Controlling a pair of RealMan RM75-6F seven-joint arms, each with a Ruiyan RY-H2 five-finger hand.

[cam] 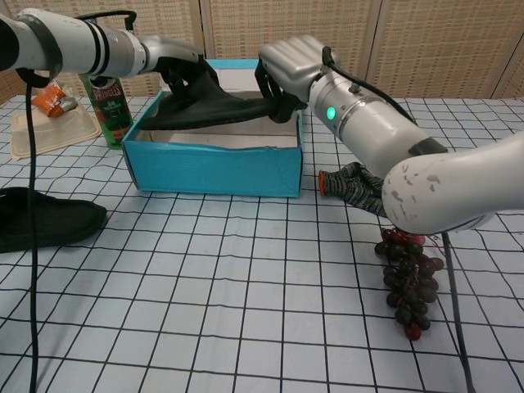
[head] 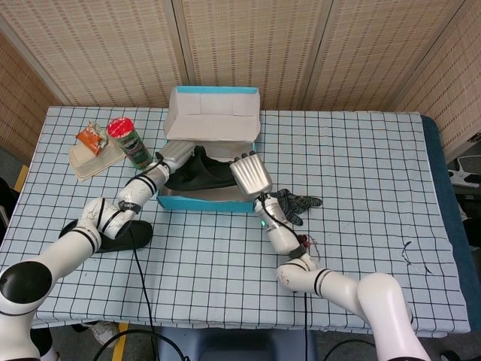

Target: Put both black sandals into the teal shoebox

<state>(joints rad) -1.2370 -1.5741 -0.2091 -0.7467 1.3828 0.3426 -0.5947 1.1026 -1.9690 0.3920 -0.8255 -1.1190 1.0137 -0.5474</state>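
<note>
Sandal over the shoebox is gripped by both hands, its toe hidden.

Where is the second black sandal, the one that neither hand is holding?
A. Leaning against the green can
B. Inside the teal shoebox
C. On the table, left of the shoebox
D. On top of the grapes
C: the loose black sandal lies flat on the checked tablecloth, well to the left of the teal shoebox and apart from it.
</note>
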